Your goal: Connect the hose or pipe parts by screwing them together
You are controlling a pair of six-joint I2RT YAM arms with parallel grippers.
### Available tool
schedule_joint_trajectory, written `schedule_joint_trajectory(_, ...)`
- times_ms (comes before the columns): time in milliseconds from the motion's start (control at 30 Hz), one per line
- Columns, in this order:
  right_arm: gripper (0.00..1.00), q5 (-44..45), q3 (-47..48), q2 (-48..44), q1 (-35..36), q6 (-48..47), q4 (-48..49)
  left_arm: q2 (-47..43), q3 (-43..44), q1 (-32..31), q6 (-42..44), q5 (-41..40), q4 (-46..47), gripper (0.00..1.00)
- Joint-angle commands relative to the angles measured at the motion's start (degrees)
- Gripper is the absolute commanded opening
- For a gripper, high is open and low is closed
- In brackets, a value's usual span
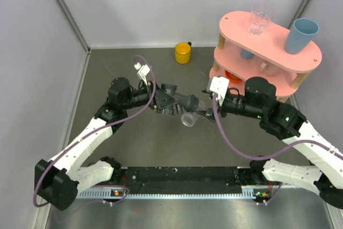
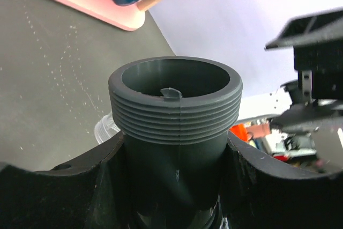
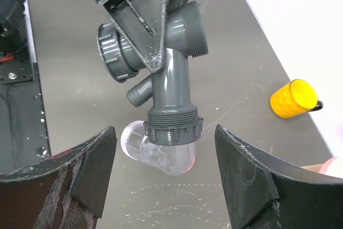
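Observation:
My left gripper (image 1: 161,102) is shut on the dark grey T-shaped pipe fitting (image 1: 174,102) and holds it above the table. In the left wrist view the fingers (image 2: 80,186) clamp the fitting's body below an open threaded end (image 2: 176,105). A clear cup lies on the table below the fitting. A grey collar (image 3: 172,128) sits on the fitting's lower thread, with a few turns showing above it. My right gripper (image 3: 165,132) stands open, its fingertips (image 3: 102,154) apart from the collar on either side and nearer the camera. In the top view the right gripper (image 1: 204,111) is just right of the clear cup (image 1: 188,118).
A yellow cup (image 1: 183,53) stands at the back of the table. A pink two-tier shelf (image 1: 236,25) at the back right carries a clear glass (image 1: 261,19) and a blue cup (image 1: 301,36). A black rail (image 1: 182,175) runs along the near edge. Walls close in left and back.

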Motion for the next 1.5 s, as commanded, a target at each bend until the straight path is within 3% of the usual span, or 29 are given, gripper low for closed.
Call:
schedule_joint_trajectory(0,0.73,9.03,-0.28,-0.87,5.07,-7.49,2.83,-1.58,6.77,-0.22,-10.15,-7.51,-7.91,0.0)
schedule_joint_trajectory(167,0.73,15.28,-0.46,-0.26,9.21,-12.51,2.65,-3.34,7.48,-0.22,-19.64,-15.85,-12.77,0.0)
schedule_joint_trajectory(267,0.73,15.63,-0.72,0.09,9.3,-14.18,2.48,-3.34,8.01,-0.22,-26.41,-14.99,-11.63,0.0)
schedule_joint_trajectory(567,0.73,14.93,-0.54,1.58,9.21,-15.41,3.97,-2.64,11.43,-0.22,-32.4,-12.97,-12.42,0.0)
schedule_joint_trajectory(1467,0.72,14.58,1.83,6.42,9.21,-19.63,6.17,-0.97,17.15,-0.22,-32.67,-9.27,-20.77,0.0)
